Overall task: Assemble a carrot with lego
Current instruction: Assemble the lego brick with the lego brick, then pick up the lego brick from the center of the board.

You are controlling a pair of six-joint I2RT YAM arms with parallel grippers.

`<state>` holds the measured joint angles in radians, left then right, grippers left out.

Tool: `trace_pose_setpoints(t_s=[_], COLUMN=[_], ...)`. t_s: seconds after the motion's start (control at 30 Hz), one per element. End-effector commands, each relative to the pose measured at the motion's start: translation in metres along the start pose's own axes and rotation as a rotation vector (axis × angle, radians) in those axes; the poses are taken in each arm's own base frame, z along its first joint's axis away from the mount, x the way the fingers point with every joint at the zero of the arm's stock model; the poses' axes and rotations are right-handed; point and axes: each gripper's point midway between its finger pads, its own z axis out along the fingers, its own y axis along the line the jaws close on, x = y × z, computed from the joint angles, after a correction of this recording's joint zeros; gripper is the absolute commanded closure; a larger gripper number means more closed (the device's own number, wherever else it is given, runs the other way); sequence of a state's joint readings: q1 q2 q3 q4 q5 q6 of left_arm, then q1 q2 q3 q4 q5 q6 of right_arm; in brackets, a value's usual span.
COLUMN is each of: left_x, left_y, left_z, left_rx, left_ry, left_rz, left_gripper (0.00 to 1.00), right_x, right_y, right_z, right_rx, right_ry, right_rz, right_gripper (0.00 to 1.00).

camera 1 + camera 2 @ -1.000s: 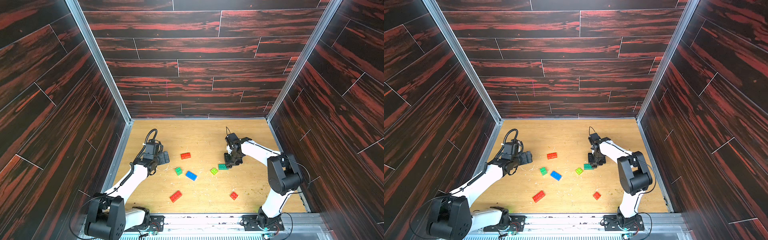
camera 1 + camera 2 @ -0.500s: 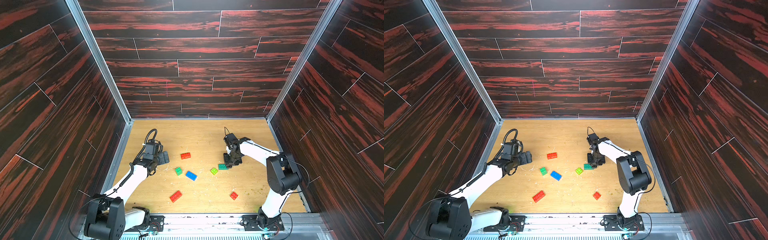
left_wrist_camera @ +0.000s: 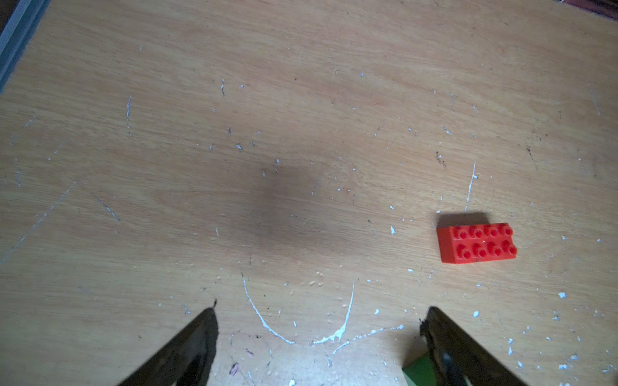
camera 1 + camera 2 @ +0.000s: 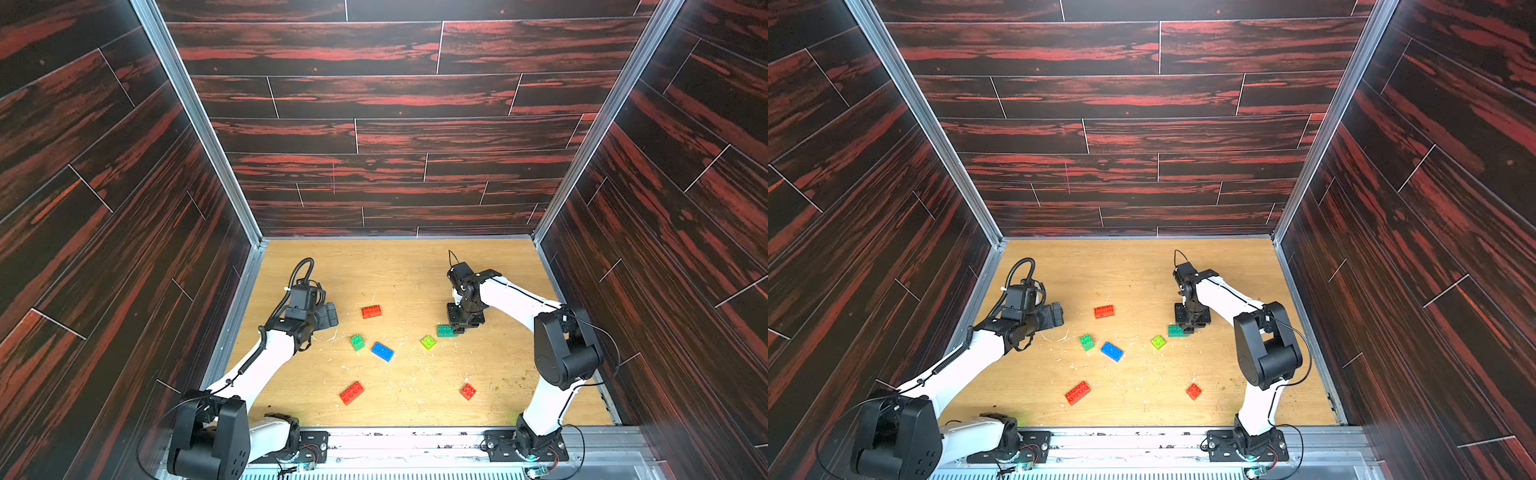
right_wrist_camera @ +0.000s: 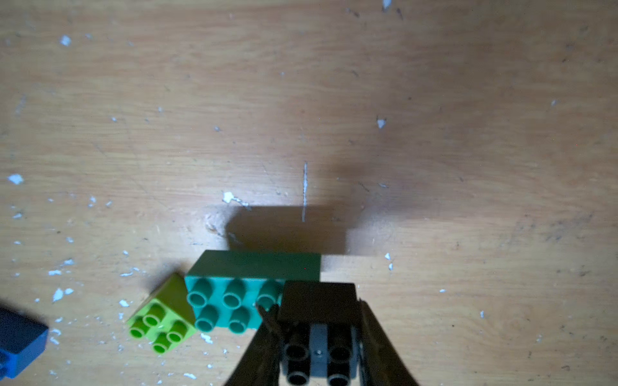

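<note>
Your carrot (image 4: 445, 331) is barely begun: a small black square studded brick (image 5: 319, 300) sits over the right end of a long teal studded brick (image 5: 234, 300), right of the middle of the wooden table (image 4: 407, 270). A lime square brick (image 5: 160, 320) lies just beside the teal one's left end. Your right hand (image 5: 314, 310) flanks the black brick; whether it grips or stands just clear, you cannot tell. This looks like the seating step, so next you likely lift straight off without tugging the pair. Your left hand (image 3: 320, 310) hovers wide and empty at the left, near a green square brick (image 4: 356, 342). A blue long brick (image 4: 382, 351) and a red long brick (image 4: 371, 311) lie loose.
</note>
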<state>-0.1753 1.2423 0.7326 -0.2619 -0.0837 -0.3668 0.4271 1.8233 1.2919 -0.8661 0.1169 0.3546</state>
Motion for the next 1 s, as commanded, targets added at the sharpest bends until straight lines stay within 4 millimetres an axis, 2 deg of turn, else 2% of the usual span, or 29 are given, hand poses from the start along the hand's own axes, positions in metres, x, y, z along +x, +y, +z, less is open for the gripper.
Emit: trace_pose_setpoints(t_s=[0.0, 0.23, 0.43, 0.53, 0.6, 0.67, 0.87, 0.97], left_x=[0.002, 0.000, 0.000, 0.000, 0.000, 0.001, 0.004, 0.004], left_y=[0.003, 0.003, 0.004, 0.004, 0.004, 0.003, 0.002, 0.002], left_z=[-0.005, -0.007, -0.009, -0.010, -0.011, -0.012, -0.014, -0.016], left_rx=[-0.010, -0.009, -0.012, -0.014, -0.012, -0.009, 0.004, 0.005], left_ry=[-0.010, -0.016, -0.022, -0.021, -0.021, -0.017, -0.010, -0.014], left_rz=[0.005, 0.004, 0.004, 0.003, 0.004, 0.000, -0.012, -0.015], left_gripper=[0.03, 0.03, 0.03, 0.03, 0.03, 0.03, 0.03, 0.03], right_x=[0.006, 0.007, 0.000, 0.002, 0.007, 0.012, 0.025, 0.032], right_y=[-0.001, -0.004, 0.009, 0.023, 0.035, 0.048, 0.089, 0.103], right_z=[0.000, 0.001, -0.027, -0.039, -0.043, -0.044, -0.035, -0.023], right_rx=[0.001, 0.007, -0.062, -0.093, -0.100, -0.115, -0.186, -0.170], right_ry=[0.035, 0.039, -0.032, -0.048, -0.048, -0.049, -0.050, -0.029], right_rz=[-0.004, -0.005, 0.013, -0.025, -0.070, -0.116, -0.278, -0.377], right_gripper=[0.58, 0.55, 0.52, 0.46, 0.40, 0.39, 0.40, 0.41])
